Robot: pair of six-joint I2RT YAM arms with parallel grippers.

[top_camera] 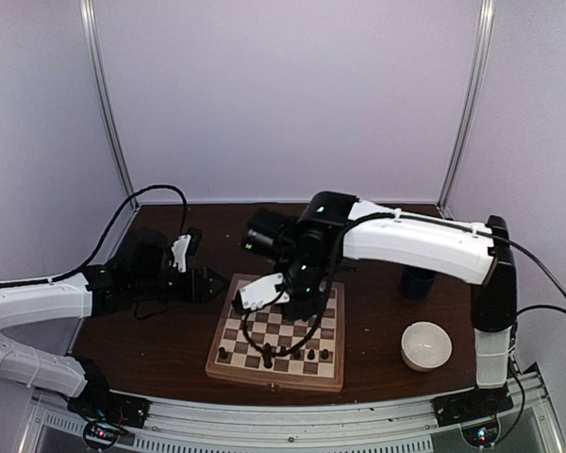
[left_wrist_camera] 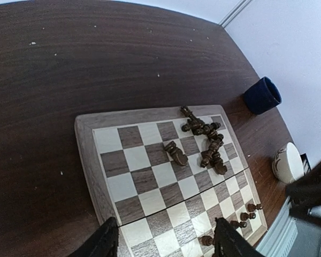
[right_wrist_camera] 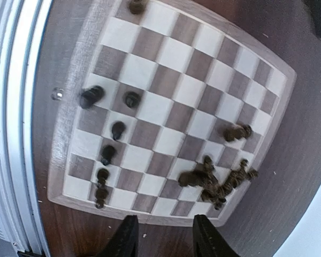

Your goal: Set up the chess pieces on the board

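The board [top_camera: 274,377] lies at the table's near middle. Several dark chess pieces [right_wrist_camera: 117,130] stand on its squares along the near rows, and one [right_wrist_camera: 137,5] stands at the board's edge. A heap of fallen pieces [right_wrist_camera: 216,179] lies at one far corner, with a lone piece [right_wrist_camera: 236,132] on its side nearby. The left wrist view shows the same heap [left_wrist_camera: 206,142] and the standing pieces [left_wrist_camera: 246,214]. My right gripper [right_wrist_camera: 166,238] hangs open above the board [right_wrist_camera: 69,134], empty. My left gripper [left_wrist_camera: 166,243] is open over the board's left edge [left_wrist_camera: 85,155], holding nothing.
A white bowl [top_camera: 426,345] sits right of the board, and a dark blue cup [top_camera: 417,281] stands behind it. The right arm [top_camera: 406,241] reaches across the table over the board's far half. Enclosure walls close off the back and sides.
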